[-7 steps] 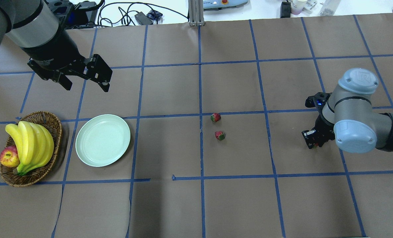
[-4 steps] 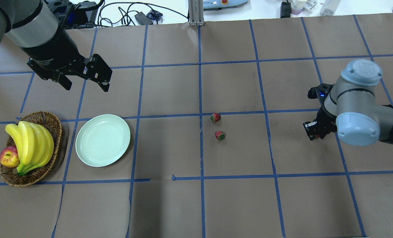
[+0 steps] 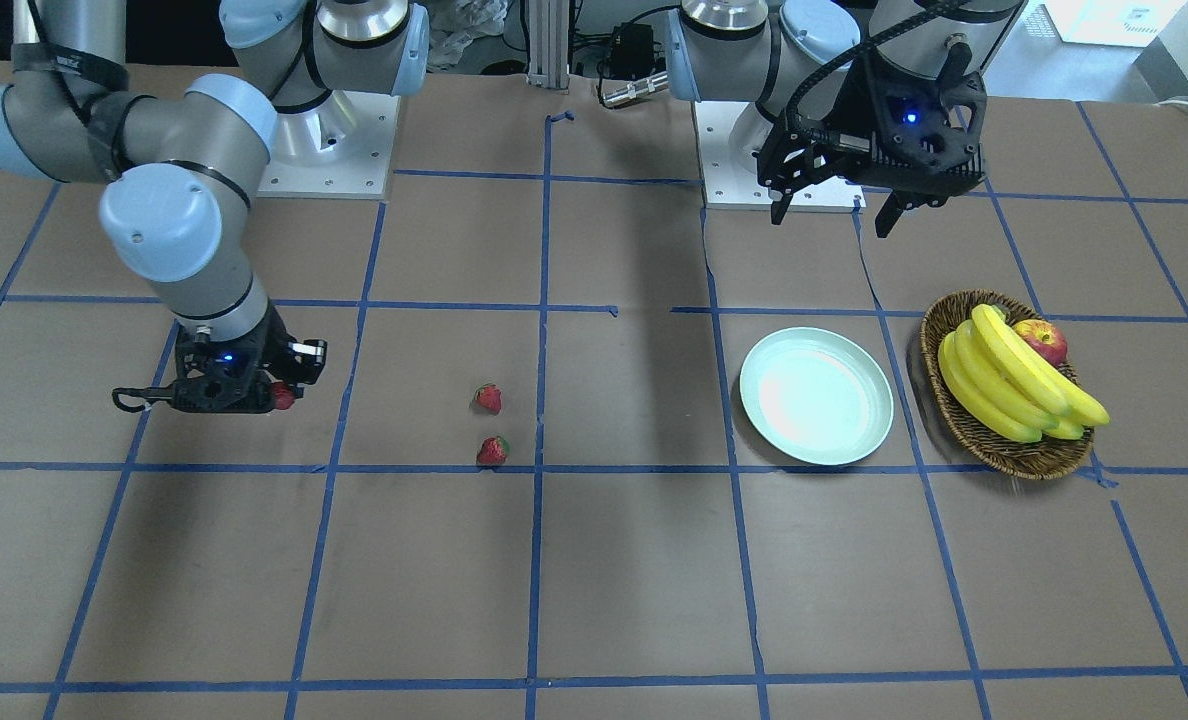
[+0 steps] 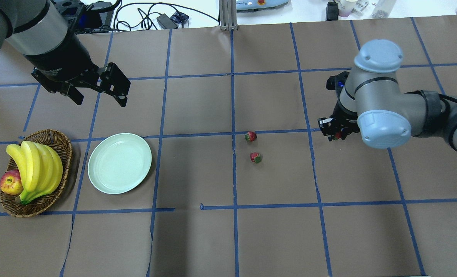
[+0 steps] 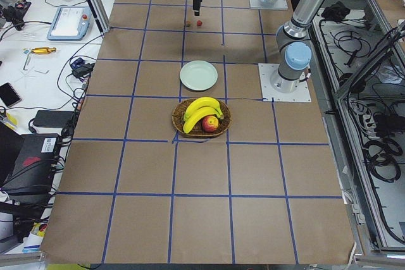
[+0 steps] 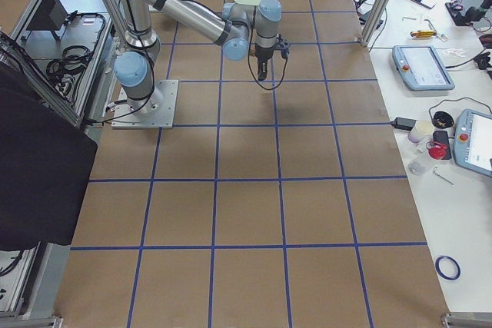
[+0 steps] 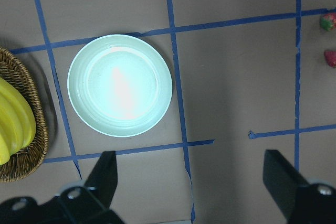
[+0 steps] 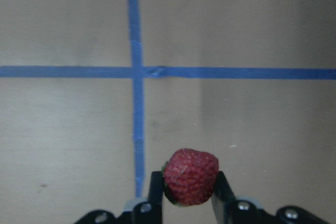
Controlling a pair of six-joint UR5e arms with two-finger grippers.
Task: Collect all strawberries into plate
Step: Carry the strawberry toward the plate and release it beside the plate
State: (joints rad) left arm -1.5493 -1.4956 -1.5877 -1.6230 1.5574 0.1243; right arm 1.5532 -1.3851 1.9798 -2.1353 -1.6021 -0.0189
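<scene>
Tabletop (image 4: 197,169) strawberries (image 4: 251,136) (two) lie well apart from plate (image 4: 119,163).

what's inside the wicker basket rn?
A bunch of yellow bananas and a red apple tucked beside them. The bananas cover most of the basket floor, so anything beneath them can't be seen.

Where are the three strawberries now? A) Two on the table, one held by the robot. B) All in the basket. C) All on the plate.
A: two loose strawberries lie on the table, the third strawberry is pinched in the right end effector, and the plate holds nothing.
</scene>
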